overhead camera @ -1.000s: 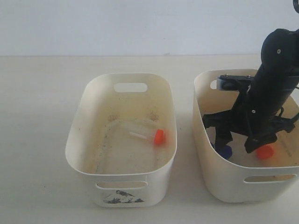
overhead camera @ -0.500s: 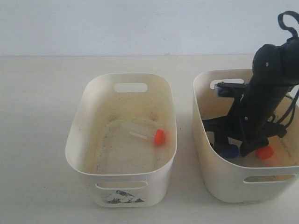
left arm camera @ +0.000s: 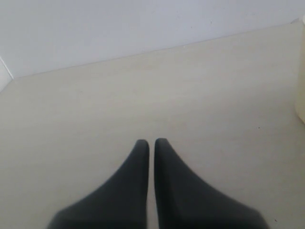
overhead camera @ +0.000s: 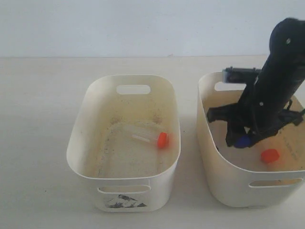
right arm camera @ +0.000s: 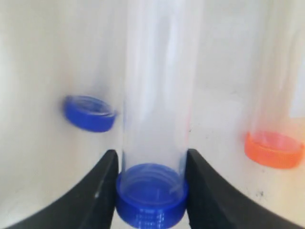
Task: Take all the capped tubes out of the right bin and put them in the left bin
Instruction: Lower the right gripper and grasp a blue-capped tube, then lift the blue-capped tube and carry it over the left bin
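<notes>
My right gripper is inside the cream-yellow right bin, shut on the clear tube with the dark blue cap. Its black fingers grip the tube by its cap, and the blue cap hangs clear of the bin floor. An orange-capped tube lies on that bin's floor beside it, its cap showing in the right wrist view. Another orange-capped tube lies in the off-white left bin. My left gripper is shut and empty over bare table.
A second blue cap shape shows on the right bin's glossy wall; I cannot tell whether it is a reflection. The two bins stand side by side with a narrow gap on a pale table. A white wall rises behind.
The right gripper's jaws have closed on the blue-capped tube and raised it off the bin floor. The orange-capped tube beside it now lies uncovered.
</notes>
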You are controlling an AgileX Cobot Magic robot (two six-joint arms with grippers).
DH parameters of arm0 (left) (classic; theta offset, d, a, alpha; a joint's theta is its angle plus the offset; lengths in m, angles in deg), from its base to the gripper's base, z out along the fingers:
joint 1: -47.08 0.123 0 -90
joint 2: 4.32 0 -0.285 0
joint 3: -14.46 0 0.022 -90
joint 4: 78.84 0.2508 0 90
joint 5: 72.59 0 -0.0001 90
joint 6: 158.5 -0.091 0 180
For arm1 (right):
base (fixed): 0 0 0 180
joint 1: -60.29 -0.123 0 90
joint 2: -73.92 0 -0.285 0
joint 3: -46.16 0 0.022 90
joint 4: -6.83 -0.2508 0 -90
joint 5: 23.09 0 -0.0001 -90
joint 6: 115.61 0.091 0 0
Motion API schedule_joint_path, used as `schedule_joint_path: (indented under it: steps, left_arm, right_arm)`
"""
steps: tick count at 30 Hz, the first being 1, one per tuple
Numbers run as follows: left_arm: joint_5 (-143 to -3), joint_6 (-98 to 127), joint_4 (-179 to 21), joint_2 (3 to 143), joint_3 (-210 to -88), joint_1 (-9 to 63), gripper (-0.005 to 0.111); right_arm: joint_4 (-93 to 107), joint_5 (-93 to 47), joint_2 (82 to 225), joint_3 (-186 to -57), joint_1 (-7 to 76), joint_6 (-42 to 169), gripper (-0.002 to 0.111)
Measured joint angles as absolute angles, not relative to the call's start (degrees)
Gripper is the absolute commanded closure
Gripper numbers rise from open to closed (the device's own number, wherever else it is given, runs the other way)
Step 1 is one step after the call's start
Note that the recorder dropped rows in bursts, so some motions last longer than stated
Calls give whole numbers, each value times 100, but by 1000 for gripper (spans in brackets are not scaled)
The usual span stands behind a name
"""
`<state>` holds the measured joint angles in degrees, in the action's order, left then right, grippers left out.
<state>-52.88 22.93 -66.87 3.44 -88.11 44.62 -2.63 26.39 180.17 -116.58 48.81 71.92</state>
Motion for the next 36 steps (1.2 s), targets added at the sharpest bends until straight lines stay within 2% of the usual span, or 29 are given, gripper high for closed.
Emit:
schedule_joint_path:
  steps: [6,12,17,27,30,35,36]
  left_arm:
    - [-5288,2293,-6687,344,-8811,4462,102]
    - [-5288,2293,-6687,344,-8811,4462,102]
    - [-5288,2293,-6687,344,-8811,4462,102]
    - [-5288,2293,-6687,344,-8811,4462,102]
    - [-5288,2293,-6687,344,-8811,4462,102]
    - [-5288,2293,-6687,344,-8811,4462,102]
    - [-5288,2293,-6687,344,-8811,4462,102]
  right_arm:
    - [-332,3064,16800,-11987,4881,7187,108]
    - [-1520,2892,15949,-12098,4722,6225,108]
    - [-2401,2723,15890,-12100,4105,5140,108]
    - [-2525,2007,16092,-12110,2981,4749,108]
    - [-2503,1951,16425,-12110,2905,4724,98]
    - [-2465,1798,17143,-12110,2894,4638,53]
    - [-2465,1784,17278,-12110,2894,4624,52]
